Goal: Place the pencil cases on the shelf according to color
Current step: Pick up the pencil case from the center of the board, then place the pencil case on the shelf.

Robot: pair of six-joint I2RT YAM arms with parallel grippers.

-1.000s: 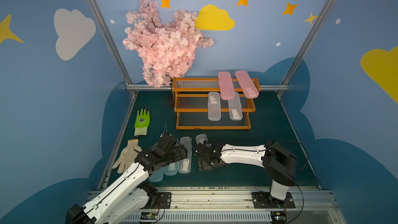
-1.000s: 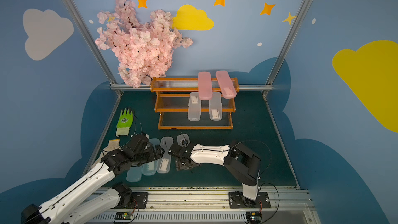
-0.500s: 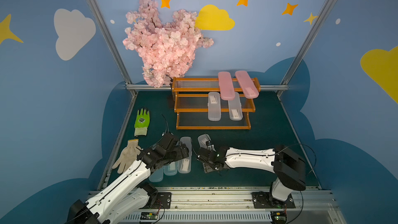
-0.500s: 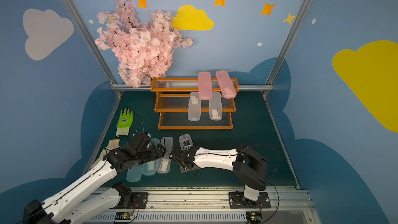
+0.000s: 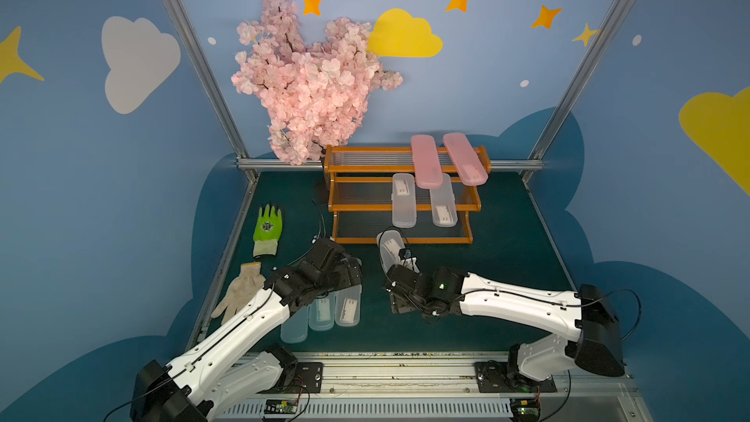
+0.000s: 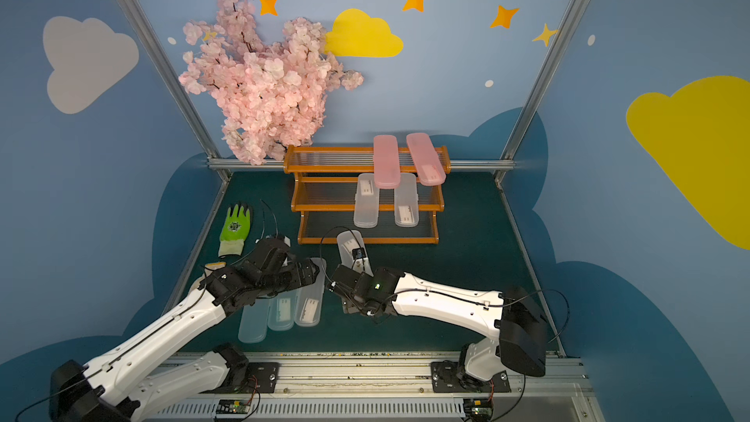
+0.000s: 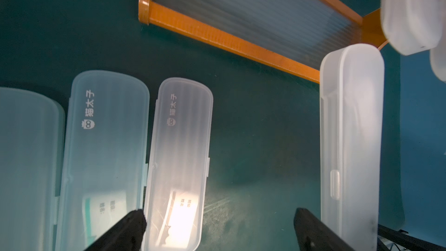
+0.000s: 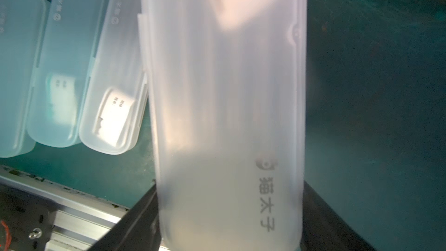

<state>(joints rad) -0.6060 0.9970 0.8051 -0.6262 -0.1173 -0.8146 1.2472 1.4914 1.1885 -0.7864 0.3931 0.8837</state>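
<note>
right gripper point(image 8: 230, 187) clamped on held clear case point(image 5: 390, 246), tilted, far end by the shelf point(image 5: 438, 240) bottom front rail. left gripper point(image 7: 218, 213) jaws apart, empty, above the mat point(image 5: 507, 278) row: blue cases point(image 5: 294, 326) plus loose clear case point(image 5: 348, 310). pink cases point(image 5: 425, 162) on top tier, shelved clear cases point(image 5: 404, 205) on middle tier

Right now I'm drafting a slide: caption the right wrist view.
Right hand closed on a whitish pencil case; three more cases lie side by side on the green mat.
</note>
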